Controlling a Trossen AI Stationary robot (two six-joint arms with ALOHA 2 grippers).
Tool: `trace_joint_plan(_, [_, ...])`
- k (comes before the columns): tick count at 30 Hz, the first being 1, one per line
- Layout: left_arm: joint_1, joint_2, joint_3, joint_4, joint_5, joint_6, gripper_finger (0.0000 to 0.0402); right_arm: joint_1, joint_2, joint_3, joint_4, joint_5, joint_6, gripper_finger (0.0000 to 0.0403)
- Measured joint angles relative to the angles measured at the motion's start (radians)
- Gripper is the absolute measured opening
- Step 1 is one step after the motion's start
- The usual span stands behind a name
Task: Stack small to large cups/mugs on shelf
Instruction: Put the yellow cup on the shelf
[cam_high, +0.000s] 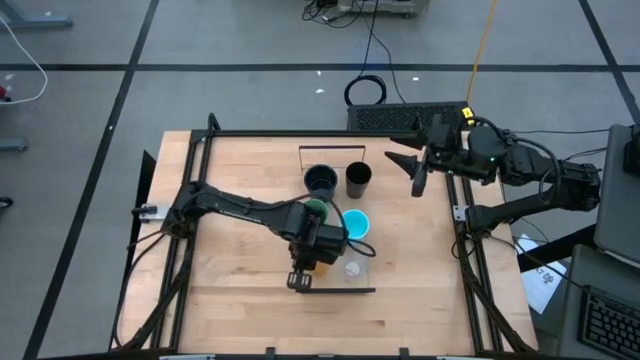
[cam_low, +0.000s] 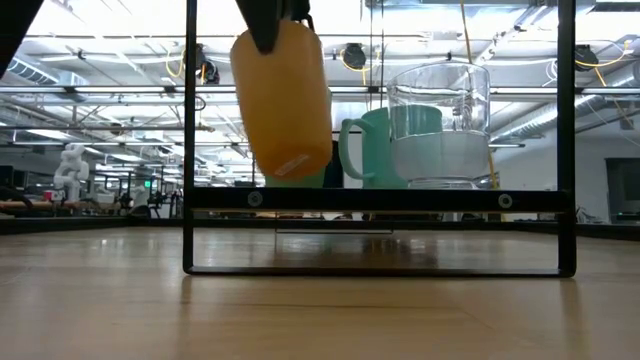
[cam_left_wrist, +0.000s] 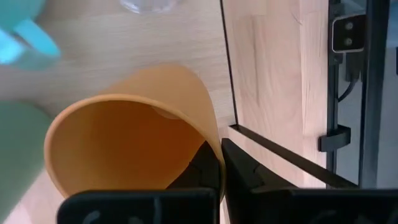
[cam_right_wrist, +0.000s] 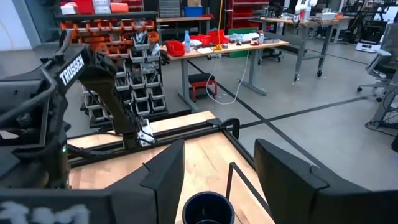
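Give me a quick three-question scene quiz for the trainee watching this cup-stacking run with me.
1. True or false: the left gripper is shut on the orange cup.
2. Which vessel stands nearest the small clear cup in the high view? A) tall black cup B) bright blue mug C) dark mug
3. Fill in: the right gripper hangs open above the table's far right part, holding ____.

Key:
1. True; it pinches the cup's rim, and the cup hangs tilted off the table.
2. B, the bright blue mug.
3. Nothing.
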Motion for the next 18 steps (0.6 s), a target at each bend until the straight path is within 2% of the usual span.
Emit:
trace_joint_plan(11, [-0.001, 0.002, 0.000, 0.007, 0.007, -0.047, 0.0000, 0.000, -0.002, 0.000, 0.000, 0.000, -0.003, 0.0185])
trace_joint_plan(18, [-0.002, 0.053, 0.005, -0.005, 0.010, -0.074, 0.0001, 0.000, -0.003, 0.000, 0.000, 0.000, -0.001, 0.0185])
